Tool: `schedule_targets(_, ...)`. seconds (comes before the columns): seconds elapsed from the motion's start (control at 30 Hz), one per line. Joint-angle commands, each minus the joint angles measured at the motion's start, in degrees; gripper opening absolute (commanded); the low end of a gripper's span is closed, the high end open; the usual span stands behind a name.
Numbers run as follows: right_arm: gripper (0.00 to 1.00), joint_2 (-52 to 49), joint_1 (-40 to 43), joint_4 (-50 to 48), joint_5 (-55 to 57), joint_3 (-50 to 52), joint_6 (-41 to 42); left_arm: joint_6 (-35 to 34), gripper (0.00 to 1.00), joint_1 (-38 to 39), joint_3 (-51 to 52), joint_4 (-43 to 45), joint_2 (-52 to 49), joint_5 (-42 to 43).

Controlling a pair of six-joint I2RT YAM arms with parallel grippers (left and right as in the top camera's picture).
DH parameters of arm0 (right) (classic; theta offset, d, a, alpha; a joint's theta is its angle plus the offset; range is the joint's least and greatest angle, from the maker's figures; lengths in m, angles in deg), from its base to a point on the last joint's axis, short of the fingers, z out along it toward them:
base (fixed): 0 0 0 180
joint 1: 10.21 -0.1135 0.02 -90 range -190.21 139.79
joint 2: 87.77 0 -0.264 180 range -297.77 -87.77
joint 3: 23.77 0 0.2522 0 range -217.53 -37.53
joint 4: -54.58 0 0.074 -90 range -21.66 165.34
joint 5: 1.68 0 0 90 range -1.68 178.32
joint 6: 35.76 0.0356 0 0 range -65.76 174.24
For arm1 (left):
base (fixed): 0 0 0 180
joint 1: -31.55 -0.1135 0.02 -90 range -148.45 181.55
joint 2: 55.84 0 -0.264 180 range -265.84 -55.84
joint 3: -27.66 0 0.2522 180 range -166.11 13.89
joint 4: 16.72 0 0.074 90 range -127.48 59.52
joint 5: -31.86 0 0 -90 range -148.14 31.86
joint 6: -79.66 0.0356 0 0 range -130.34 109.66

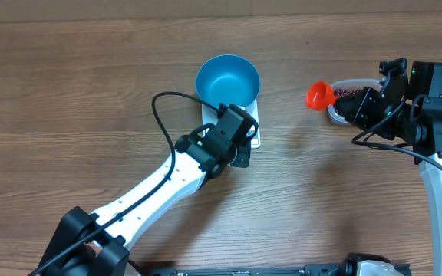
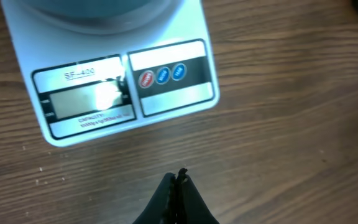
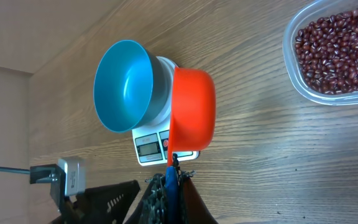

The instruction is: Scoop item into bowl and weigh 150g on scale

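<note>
**Two robot arms hang over a wooden surface (image 1: 90, 69) at a bean-weighing station.** The left fingers (image 2: 178, 182) are pressed fully together and hold nothing. They hover above bare wood just short of the white scale (image 2: 166, 99) and do not touch it. In the left wrist view the scale's display (image 2: 86, 102) and its row of three round buttons (image 2: 162, 75) lie at their 12 o'clock. The bright-blue bowl (image 1: 228, 78) sits on the scale's far half, beyond the panel, and from above shows only its blue inside. In the overhead view the left arm's wrist covers most of the scale, leaving a white strip at the bowl's 5 o'clock.

Well off at the bowl's 3 o'clock, the right fingers (image 3: 170, 177) are clamped on the thin handle of an orange-red scoop (image 3: 191, 112). Its cup is turned on its side in the right wrist view, and what it carries cannot be made out. The dark red-brown beans (image 3: 337, 53) lie heaped in a clear plastic tub (image 3: 328, 98). The tub is at 2 o'clock from those fingers in the wrist view, and just beside the scoop at its 3 o'clock from overhead. Seen from the right wrist, the scoop stands between the fingers and the scale and hides part of its panel. The bowl is at 11 o'clock in that view.
</note>
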Motion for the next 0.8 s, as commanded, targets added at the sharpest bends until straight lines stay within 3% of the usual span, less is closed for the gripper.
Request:
schedule_targets(0.0, 0.04, 1.4, 0.3, -0.1, 0.3, -1.3, -0.5, 0.6, 0.04, 0.1, 2.2, 2.6, 0.1, -5.6)
schedule_targets(0.77, 0.04, 1.4, 0.3, -0.1, 0.5, -1.3, -0.5, 5.1, 0.04, 0.1, 3.5, 16.0, -11.1, -8.7)
